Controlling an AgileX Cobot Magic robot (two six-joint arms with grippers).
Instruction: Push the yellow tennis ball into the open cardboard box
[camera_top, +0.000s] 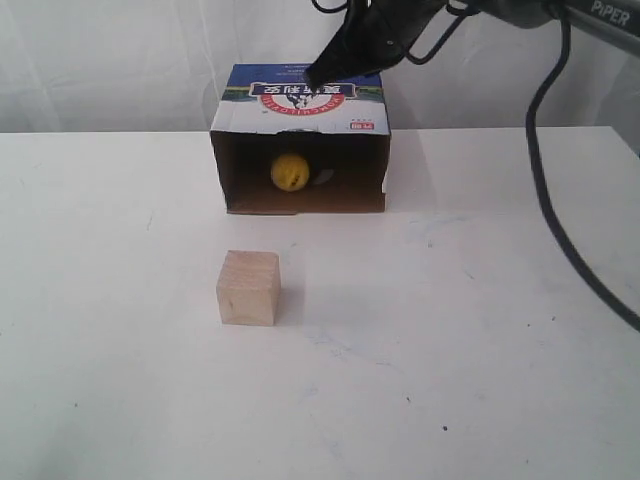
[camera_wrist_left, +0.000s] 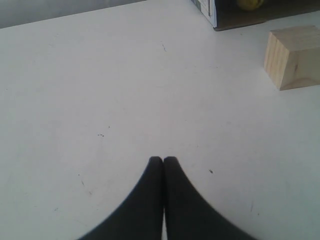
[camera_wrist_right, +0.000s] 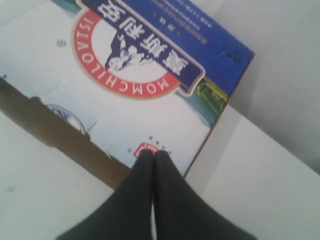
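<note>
White tabletop: at its far side the fuzzy yellow tennis ball sits inside the open brown cardboard box. My left gripper and right gripper are pinched together, empty; my right knocking the box could roll it out.

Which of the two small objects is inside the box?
The yellow tennis ball: it sits in the dark interior of the open cardboard box. The wooden cube stands outside, on the table in front of the opening.

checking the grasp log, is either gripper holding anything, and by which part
Nothing is held. The left gripper is shut empty over the table; the right gripper is shut empty above the open cardboard box.
</note>
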